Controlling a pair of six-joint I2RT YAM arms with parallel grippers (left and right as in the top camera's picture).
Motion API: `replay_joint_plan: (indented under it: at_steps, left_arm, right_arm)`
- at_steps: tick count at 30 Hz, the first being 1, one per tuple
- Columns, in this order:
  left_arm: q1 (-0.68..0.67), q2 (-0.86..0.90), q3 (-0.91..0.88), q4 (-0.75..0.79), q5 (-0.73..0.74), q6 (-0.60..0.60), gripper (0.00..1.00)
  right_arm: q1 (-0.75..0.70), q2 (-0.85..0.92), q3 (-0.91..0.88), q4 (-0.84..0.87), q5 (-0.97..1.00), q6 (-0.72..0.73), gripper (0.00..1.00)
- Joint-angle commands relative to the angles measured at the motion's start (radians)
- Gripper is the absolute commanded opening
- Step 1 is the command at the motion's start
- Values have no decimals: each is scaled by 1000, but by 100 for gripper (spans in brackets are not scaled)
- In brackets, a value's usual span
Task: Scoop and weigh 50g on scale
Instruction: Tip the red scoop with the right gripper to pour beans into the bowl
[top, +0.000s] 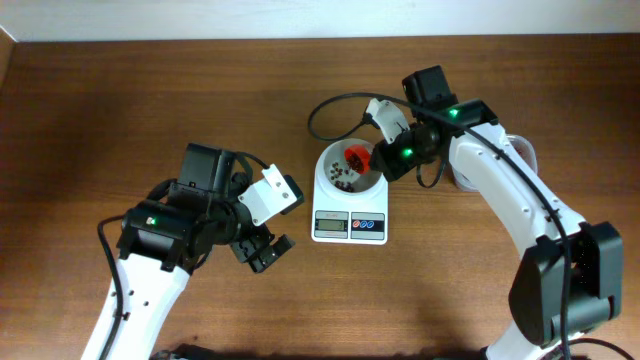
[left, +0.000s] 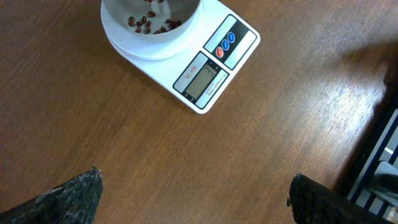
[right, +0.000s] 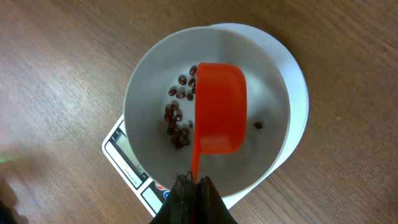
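1. The brown wood-grain table (top: 100, 120) ends at its far edge along a pale strip at the top of the overhead view. The broad left part of the tabletop has nothing standing on it.
2. The small white digital kitchen scale (top: 349, 227) stands near the middle of the table, well in from the far edge. Its grey display and blue buttons face the near side.
3. Bare wood lies between the scale and the left gripper (top: 265, 245), which hangs just off the scale's near-left corner (not touching it).
4. In the left wrist view the left gripper (left: 196, 199) has its dark fingers spread wide, with only tabletop between them.
5. The right gripper (right: 194, 185) is pressed together, pinching the thin handle of an orange-red plastic scoop (right: 219, 106).
6. The scoop's head sits over the middle of the round white bowl (right: 273, 81) on the scale.
7. A loose scatter of small dark red-brown beans (right: 174, 121) lies in the bowl, mostly to one side of the scoop, with one bean apart on the other side.
8. The white right arm (top: 510, 195) reaches in from the table's right side.
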Motion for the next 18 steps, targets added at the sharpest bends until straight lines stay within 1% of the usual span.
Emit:
replay_joint_plan:
  at_steps: [1, 4, 8, 10, 13, 18]
  left_arm:
    - [5, -4, 16, 2, 18, 15, 99]
    - [5, -4, 16, 1, 18, 15, 99]
    - [5, -4, 16, 1, 18, 15, 99]
    - [5, -4, 16, 1, 18, 15, 99]
    - [5, -4, 16, 1, 18, 15, 99]
    - [5, -4, 16, 1, 18, 15, 99]
  right_arm:
    - [27, -68, 14, 2, 63, 5, 4]
    - [79, -71, 14, -12, 180, 20, 4]
    - [130, -71, 14, -4, 272, 20, 4]
    - [127, -71, 14, 2, 276, 24, 4]
    - [114, -71, 14, 8, 275, 66, 4]
    - [114, -71, 14, 3, 277, 76, 4]
